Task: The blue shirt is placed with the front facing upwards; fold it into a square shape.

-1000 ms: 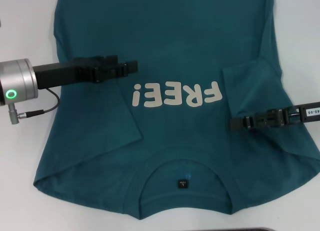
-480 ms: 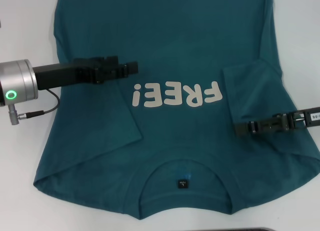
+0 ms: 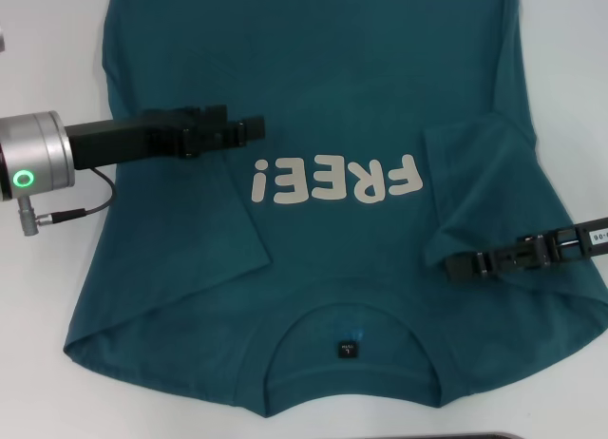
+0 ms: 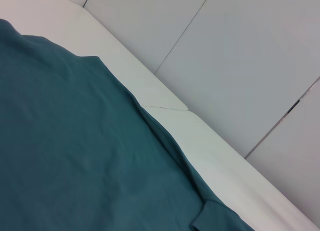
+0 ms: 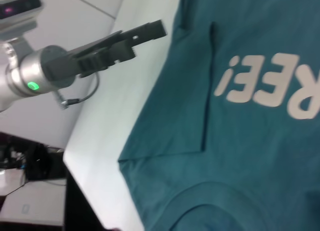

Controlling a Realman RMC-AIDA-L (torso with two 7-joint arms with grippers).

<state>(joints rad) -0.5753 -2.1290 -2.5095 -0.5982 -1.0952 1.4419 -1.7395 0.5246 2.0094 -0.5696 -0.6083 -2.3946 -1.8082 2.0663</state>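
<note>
shirt front-up on the white counter (image 3: 57,268): the blue shirt (image 3: 332,78) has both sleeves folded inward, collar at 6 o'clock. my left end effector (image 3: 255,128) hovers at 9 o'clock of the lettering, my right end effector (image 3: 456,265) at 4 o'clock; whether either is apart or together i cannot tell.

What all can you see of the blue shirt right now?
The blue shirt is a dark teal short-sleeved tee of soft, cotton-looking knit, lying flat and front up on the white table, collar toward the robot. Pale "FREE!" lettering crosses the chest; a small black label sits inside the collar. Both sleeves are already folded inward over the body. The left gripper is over the left sleeve fold, the right gripper at the right one; contact cannot be told.
</note>
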